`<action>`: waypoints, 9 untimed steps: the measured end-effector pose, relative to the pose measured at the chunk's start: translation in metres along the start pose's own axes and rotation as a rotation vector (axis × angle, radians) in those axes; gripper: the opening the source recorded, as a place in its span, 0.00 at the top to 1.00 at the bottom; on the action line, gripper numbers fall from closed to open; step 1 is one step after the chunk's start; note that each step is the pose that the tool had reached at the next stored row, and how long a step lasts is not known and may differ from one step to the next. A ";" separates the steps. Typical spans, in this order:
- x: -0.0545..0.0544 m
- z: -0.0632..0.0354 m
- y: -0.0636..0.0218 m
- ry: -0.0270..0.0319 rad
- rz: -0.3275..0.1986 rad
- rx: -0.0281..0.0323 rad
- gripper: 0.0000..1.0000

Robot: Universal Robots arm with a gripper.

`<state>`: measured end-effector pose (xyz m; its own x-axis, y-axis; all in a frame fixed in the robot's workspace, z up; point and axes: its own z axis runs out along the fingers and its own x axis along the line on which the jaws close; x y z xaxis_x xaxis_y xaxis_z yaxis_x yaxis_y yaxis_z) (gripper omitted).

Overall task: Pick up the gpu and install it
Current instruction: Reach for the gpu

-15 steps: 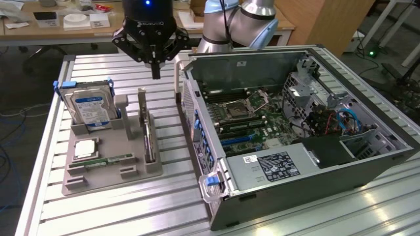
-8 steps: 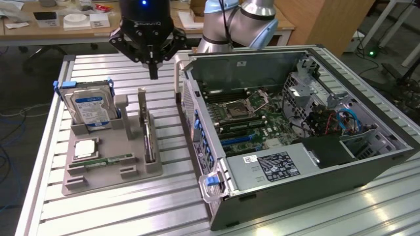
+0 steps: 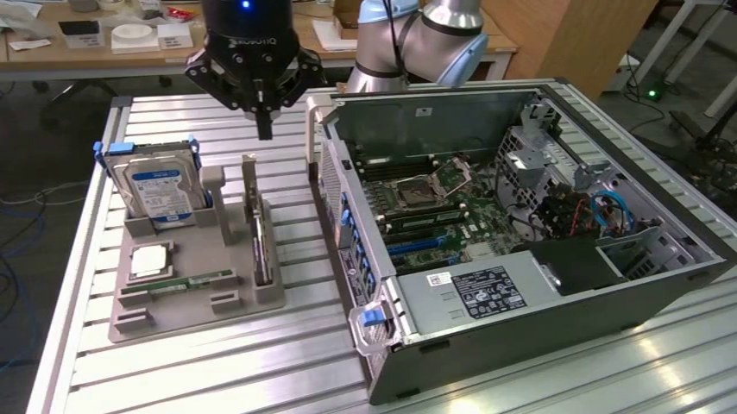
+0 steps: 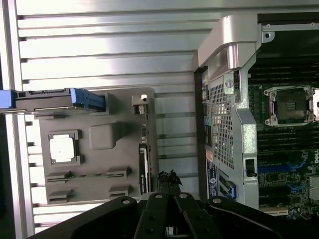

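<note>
The gpu (image 3: 261,235) is a thin dark card with a silver bracket at its far end. It stands on edge in a slot of the grey holder (image 3: 196,302), on the side nearest the computer case. In the wrist view the gpu (image 4: 143,152) appears as a narrow dark strip along the holder's edge. My gripper (image 3: 264,129) hangs in the air above the table, beyond the card's far end. Its fingers (image 4: 169,177) are pressed together with nothing between them, clear of the card.
The open computer case (image 3: 519,241) lies on its side at the exterior view's right, motherboard (image 3: 432,207) exposed. The holder also carries a silver hard drive with a blue label (image 3: 161,194), a square chip (image 3: 151,259) and a green memory stick (image 3: 190,282). The slatted metal table (image 3: 219,371) lies under all of it.
</note>
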<state>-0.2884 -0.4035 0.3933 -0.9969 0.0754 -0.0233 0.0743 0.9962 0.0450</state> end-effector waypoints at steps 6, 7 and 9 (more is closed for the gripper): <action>0.003 -0.0001 -0.0004 0.0000 0.000 0.0000 0.90; 0.004 -0.0001 -0.0005 0.0000 0.000 0.0000 0.90; 0.005 -0.0001 -0.0007 0.0000 0.000 -0.0001 0.90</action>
<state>-0.2939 -0.4037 0.3933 -0.9969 0.0753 -0.0233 0.0742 0.9962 0.0451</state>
